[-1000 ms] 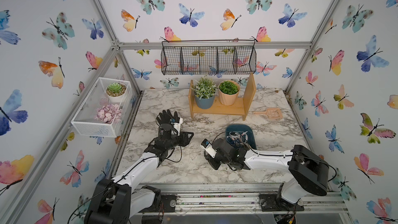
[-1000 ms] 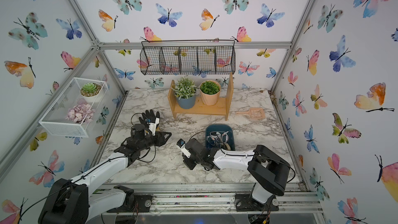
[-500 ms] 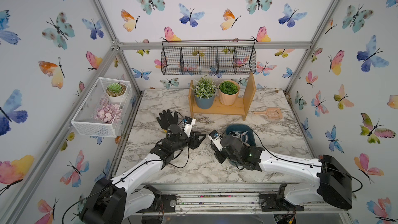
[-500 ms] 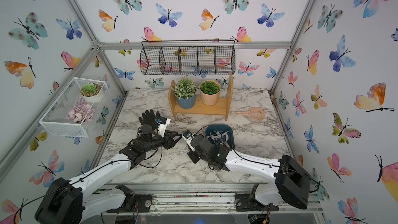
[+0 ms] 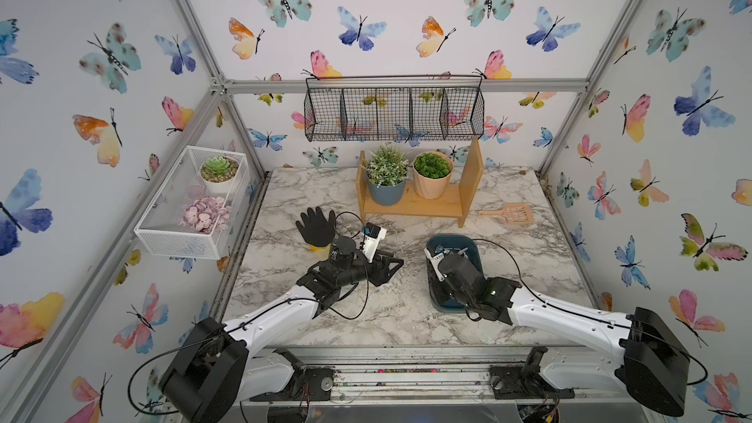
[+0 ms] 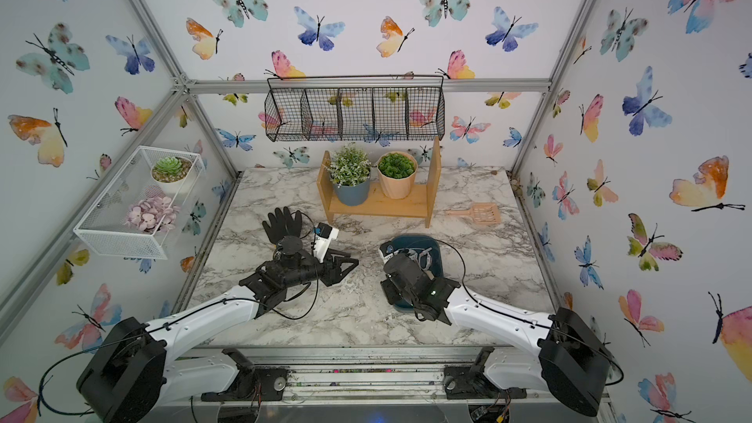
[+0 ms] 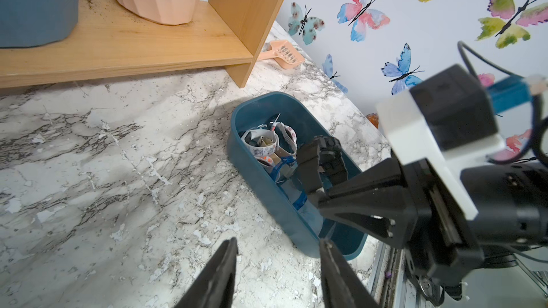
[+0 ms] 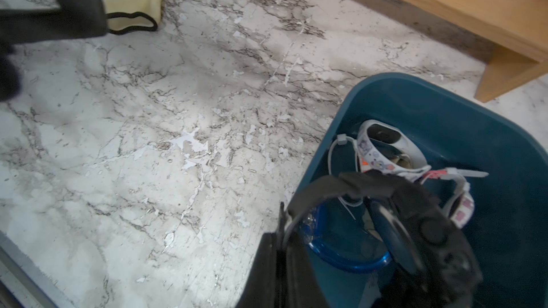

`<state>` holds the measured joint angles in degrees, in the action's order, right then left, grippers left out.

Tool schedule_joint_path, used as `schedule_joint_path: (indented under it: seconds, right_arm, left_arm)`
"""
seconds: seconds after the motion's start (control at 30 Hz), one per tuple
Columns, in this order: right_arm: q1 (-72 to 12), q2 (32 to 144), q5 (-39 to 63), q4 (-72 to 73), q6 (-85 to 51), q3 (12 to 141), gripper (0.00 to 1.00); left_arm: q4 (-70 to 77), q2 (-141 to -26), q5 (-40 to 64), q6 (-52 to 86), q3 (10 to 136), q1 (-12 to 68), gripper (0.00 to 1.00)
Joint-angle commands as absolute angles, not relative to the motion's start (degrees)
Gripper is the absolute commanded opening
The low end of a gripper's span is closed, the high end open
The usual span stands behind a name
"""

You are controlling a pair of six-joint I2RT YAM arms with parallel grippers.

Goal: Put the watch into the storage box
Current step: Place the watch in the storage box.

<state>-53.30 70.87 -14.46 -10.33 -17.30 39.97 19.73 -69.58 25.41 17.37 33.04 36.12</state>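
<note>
The dark teal storage box [image 5: 474,247] [image 6: 434,247] stands on the marble table right of centre. My right gripper [image 8: 280,234] [image 7: 316,197] is shut on the strap of a black watch [image 8: 415,220] [image 7: 324,155]. It holds the watch inside the box's rim [image 8: 415,85], over a white patterned watch [image 8: 367,146] and a blue one [image 8: 347,262]. I cannot tell whether the black watch rests on them. My left gripper [image 7: 278,242] [image 5: 396,264] [image 6: 354,264] is open and empty above bare table, left of the box [image 7: 252,158].
A black glove [image 5: 316,225] with a yellow cuff [image 8: 133,1] lies behind the left arm. A wooden shelf [image 5: 419,207] with two potted plants stands at the back, and a pink scoop [image 5: 514,213] lies at back right. Wire baskets hang on the back wall [image 5: 392,113] and left wall [image 5: 191,205].
My right arm has swung right from the table's middle and carried the black watch over the storage box. My left gripper has moved a little right toward the centre, still open.
</note>
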Motion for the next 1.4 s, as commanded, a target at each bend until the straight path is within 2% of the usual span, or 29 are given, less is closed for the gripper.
schedule_joint_path:
  seconds: [0.0, 0.33, 0.73, 0.9, 1.1, 1.37]
  right_arm:
    - [-51.93, 69.64, -15.69, -12.47, -19.2, 38.57, 0.02]
    - [-50.8, 66.98, -13.35, -13.48, -24.11, 33.92, 0.02]
    - [-50.8, 71.7, -12.21, -12.48, -26.61, 32.96, 0.03]
    - [-50.8, 72.99, -12.17, -12.0, -27.13, 32.87, 0.14]
    - [-50.8, 72.88, -12.25, -11.86, -27.27, 33.12, 0.33]
    - [-50.8, 71.58, -13.71, -13.76, -25.27, 36.47, 0.46]
  left_arm:
    - [21.78, -70.0, 27.16, 16.43, 33.26, 36.3, 0.49]
    - [22.91, -70.65, 26.89, 16.09, 32.43, 36.3, 0.49]
    - [23.52, -71.51, 26.56, 16.0, 32.45, 36.3, 0.49]
    - [23.38, -70.96, 25.63, 15.83, 31.96, 36.3, 0.5]
    - [22.46, -70.55, 23.8, 15.4, 32.39, 36.19, 0.5]
    - [20.75, -67.76, 22.27, 15.55, 32.82, 33.57, 0.5]
